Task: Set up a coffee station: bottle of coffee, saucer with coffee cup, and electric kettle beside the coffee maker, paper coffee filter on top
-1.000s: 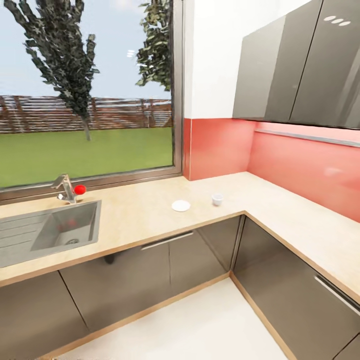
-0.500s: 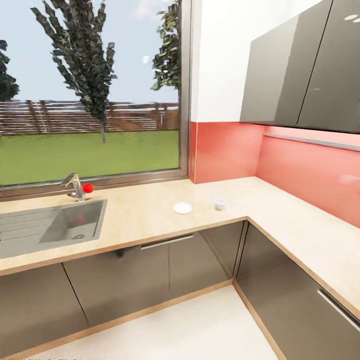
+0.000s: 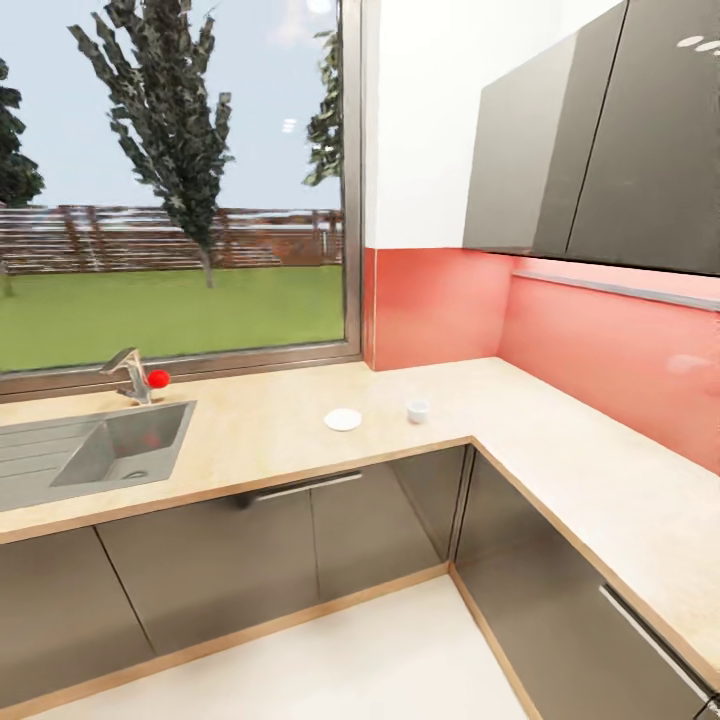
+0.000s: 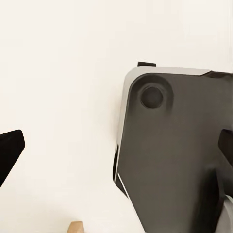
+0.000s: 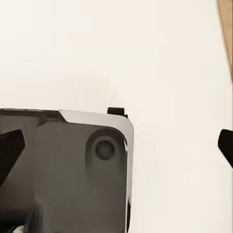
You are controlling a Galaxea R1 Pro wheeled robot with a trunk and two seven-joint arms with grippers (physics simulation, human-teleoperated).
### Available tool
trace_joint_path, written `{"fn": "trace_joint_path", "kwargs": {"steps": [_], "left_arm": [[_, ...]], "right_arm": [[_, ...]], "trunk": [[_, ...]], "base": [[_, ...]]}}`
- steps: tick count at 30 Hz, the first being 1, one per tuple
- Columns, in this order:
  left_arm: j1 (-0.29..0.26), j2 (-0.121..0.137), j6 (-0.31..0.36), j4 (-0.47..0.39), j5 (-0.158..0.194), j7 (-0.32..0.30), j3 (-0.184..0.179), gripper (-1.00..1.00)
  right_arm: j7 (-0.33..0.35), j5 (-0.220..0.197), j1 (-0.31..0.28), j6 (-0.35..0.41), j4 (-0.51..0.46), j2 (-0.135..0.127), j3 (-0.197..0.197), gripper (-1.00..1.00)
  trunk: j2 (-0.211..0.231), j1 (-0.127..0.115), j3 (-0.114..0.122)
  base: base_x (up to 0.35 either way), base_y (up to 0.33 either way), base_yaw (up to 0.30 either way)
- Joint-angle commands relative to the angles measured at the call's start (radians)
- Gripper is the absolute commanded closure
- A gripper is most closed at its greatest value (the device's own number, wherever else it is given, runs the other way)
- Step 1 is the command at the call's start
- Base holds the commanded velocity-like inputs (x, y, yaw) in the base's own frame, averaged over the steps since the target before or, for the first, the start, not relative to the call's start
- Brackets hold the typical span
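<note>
Saucer [image 3: 343, 419] left of, seemingly apart from, cup [image 3: 417, 410]

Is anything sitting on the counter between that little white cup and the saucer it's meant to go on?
Nothing visible. The cup stands just beside the saucer on the countertop, with only bare counter between them. The sink is well off on the saucer's other side.

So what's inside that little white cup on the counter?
The cup stands upright on the counter, apart from the saucer. It is too small and far off to see into, so whether anything is inside cannot be told.
</note>
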Motion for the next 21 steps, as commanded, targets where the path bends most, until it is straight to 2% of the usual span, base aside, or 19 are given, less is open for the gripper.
{"fn": "trace_joint_path", "kwargs": {"steps": [1,11,12,14,15,18,21], "left_arm": [[0.000,0.000,-0.003,0.001,0.009,0.003,-0.009,-1.00],[-0.001,0.006,-0.003,0.001,0.009,0.001,-0.007,-1.00],[-0.014,0.007,-0.004,-0.006,0.006,-0.002,-0.007,-1.00],[-0.021,0.008,-0.008,-0.028,0.006,-0.002,-0.007,-1.00],[-0.034,0.010,-0.014,-0.071,0.005,-0.003,-0.007,-1.00],[-0.048,0.012,-0.017,-0.144,0.006,-0.008,-0.007,-1.00],[-0.058,0.015,-0.021,-0.279,0.006,-0.012,-0.007,-1.00]], "right_arm": [[0.005,0.005,0.000,-0.002,0.000,0.000,-0.008,-1.00],[0.005,-0.003,0.000,-0.002,-0.001,0.001,-0.014,-1.00],[0.004,-0.003,-0.001,-0.005,-0.051,0.001,-0.014,-1.00],[0.004,-0.004,-0.001,-0.005,-0.091,0.011,-0.013,-1.00],[0.005,-0.003,-0.001,-0.009,-0.138,0.039,-0.012,-1.00],[0.006,0.000,-0.001,-0.033,-0.210,0.081,-0.009,-1.00],[0.010,0.003,-0.004,-0.095,-0.286,0.131,-0.006,-1.00]], "trunk": [[-0.001,0.000,0.000],[-0.001,0.000,0.000],[-0.001,0.000,0.000],[-0.001,0.000,0.000],[-0.001,0.000,0.000],[-0.001,0.000,0.000],[-0.001,0.000,0.000]], "base": [[0.000,-0.150,0.000],[0.000,-0.027,0.000],[0.000,0.000,0.000],[0.000,0.000,0.000],[0.000,0.000,0.000],[0.000,0.000,0.000],[0.000,0.000,0.000]]}}
